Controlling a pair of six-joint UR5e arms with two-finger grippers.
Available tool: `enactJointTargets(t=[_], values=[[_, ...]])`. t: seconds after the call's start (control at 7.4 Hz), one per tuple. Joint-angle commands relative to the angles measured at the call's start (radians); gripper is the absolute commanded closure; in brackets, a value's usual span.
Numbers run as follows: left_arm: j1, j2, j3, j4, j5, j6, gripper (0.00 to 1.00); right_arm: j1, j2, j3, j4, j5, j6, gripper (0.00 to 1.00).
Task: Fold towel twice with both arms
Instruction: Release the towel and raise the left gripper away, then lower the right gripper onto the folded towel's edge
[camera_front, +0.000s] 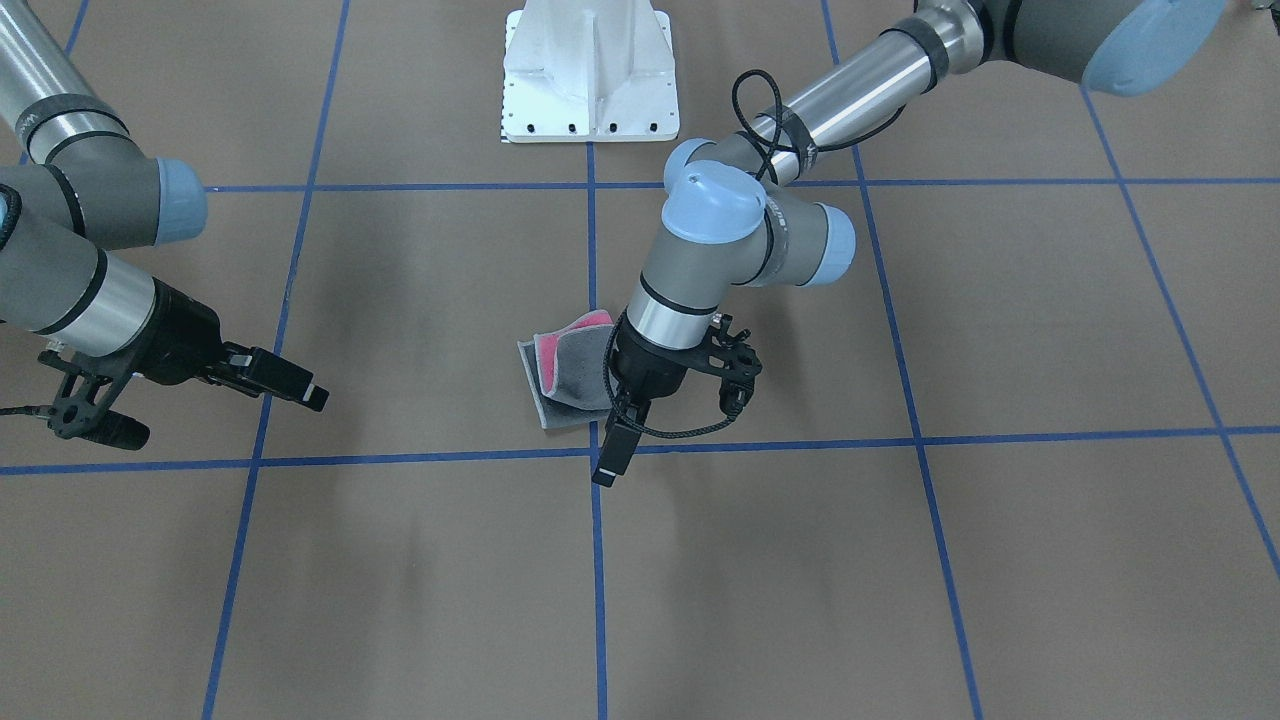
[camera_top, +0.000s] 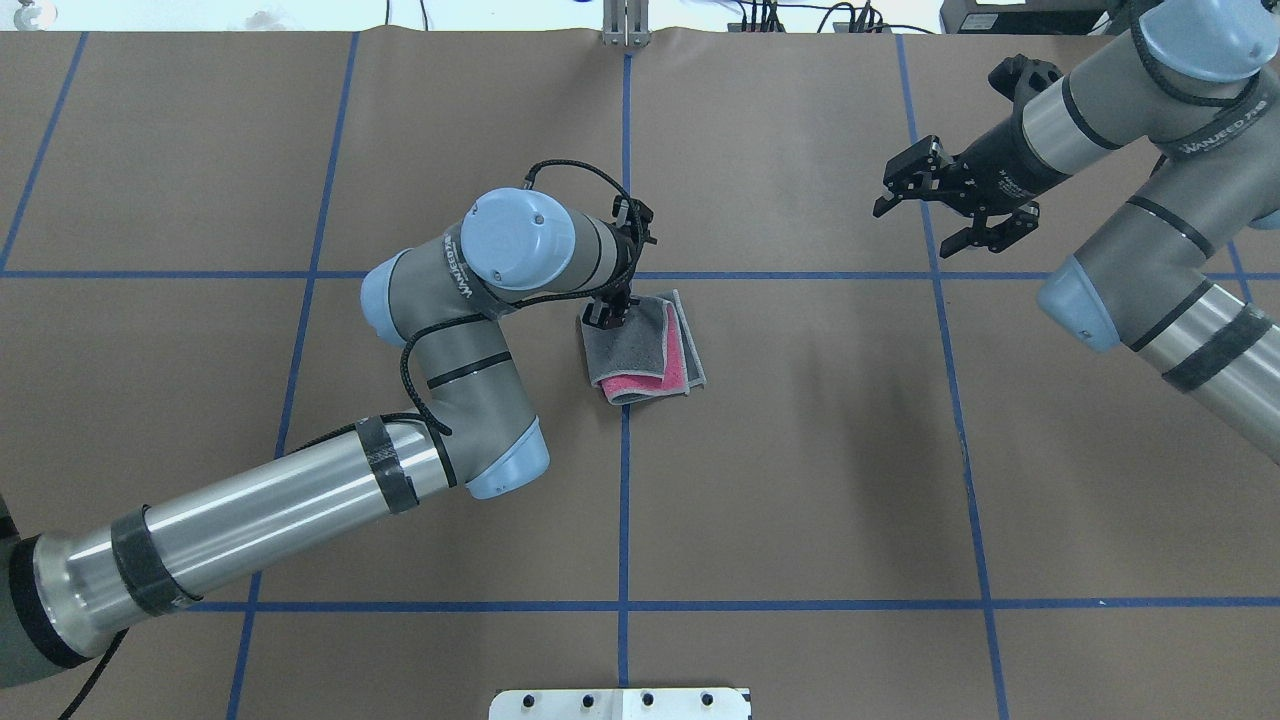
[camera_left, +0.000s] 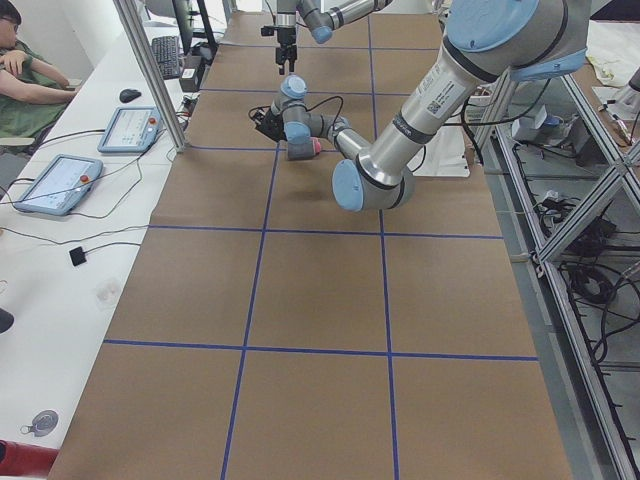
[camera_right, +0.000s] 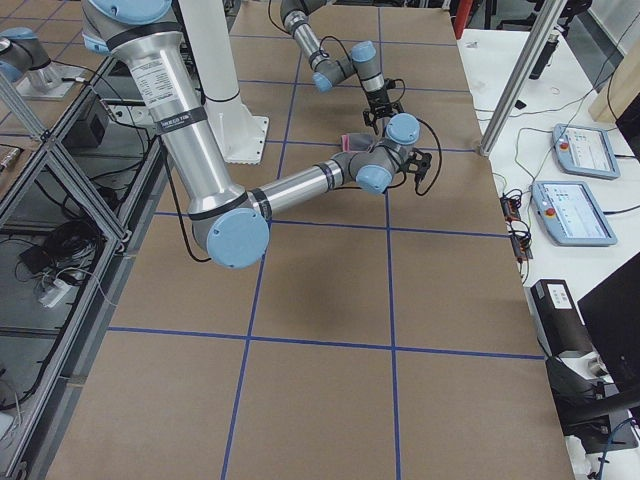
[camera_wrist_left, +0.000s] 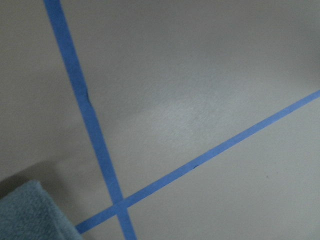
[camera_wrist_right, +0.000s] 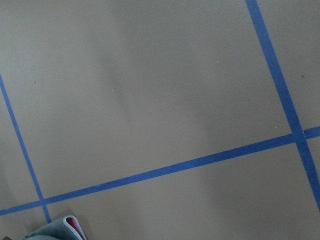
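The towel (camera_top: 645, 350) lies folded small at the table's middle, grey face up with pink edges showing; it also shows in the front view (camera_front: 565, 375). My left gripper (camera_top: 607, 315) points down over the towel's far left corner, looks open and holds nothing; the front view (camera_front: 610, 455) shows it edge-on, just past the towel's edge. A grey towel corner (camera_wrist_left: 25, 215) shows in the left wrist view, without fingers. My right gripper (camera_top: 915, 220) is open and empty, raised far to the right of the towel; it also shows in the front view (camera_front: 300, 385).
Blue tape lines (camera_top: 625, 500) grid the brown table. The white pedestal base (camera_front: 590, 70) stands at the robot's side. A side bench with tablets (camera_left: 130, 128) and a seated operator (camera_left: 20, 70) runs along the table's far edge.
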Motion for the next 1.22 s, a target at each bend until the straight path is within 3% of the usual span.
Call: enactJointTargets(t=[0.0,0.14,0.27,0.54,0.81,1.08], values=[[-0.068,0.024,0.000,0.000,-0.049,0.009,0.01,-0.040,0.001,0.034,0.001,-0.001,0.026,0.00],[-0.101,0.073,-0.007,-0.005,-0.126,0.079,0.01,-0.072,0.003,0.060,0.001,-0.017,0.096,0.00],[-0.149,0.108,-0.011,-0.006,-0.208,0.201,0.01,-0.144,0.012,0.112,0.001,-0.103,0.180,0.00],[-0.217,0.185,-0.017,-0.038,-0.280,0.329,0.01,-0.276,0.090,0.137,0.000,-0.249,0.419,0.01],[-0.283,0.280,-0.015,-0.152,-0.392,0.455,0.01,-0.372,0.116,0.129,0.000,-0.390,0.471,0.01],[-0.328,0.300,-0.017,-0.154,-0.480,0.525,0.01,-0.413,0.169,0.085,-0.003,-0.478,0.471,0.02]])
